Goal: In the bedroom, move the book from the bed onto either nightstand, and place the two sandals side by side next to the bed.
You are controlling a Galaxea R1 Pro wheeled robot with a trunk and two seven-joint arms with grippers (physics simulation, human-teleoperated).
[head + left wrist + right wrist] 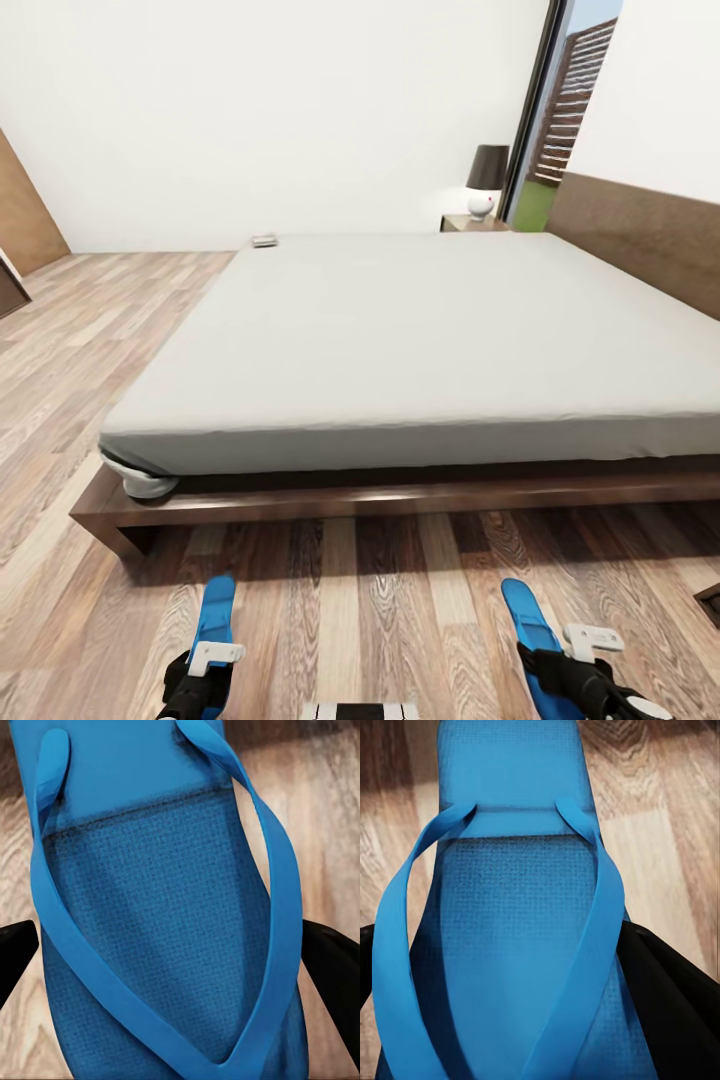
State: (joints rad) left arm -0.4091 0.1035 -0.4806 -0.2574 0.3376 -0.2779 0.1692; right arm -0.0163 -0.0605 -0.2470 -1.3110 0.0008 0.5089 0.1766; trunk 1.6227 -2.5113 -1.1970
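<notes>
White walls (250,100); light brown wood-plank floor (90,330). Black-framed window (540,110) at far right corner, slatted brown fence (572,95) and green grass beyond. Dark-shaded lamp (487,178) with white round base near the window. Brown wooden panel (25,210) at left wall. Even, soft light
</notes>
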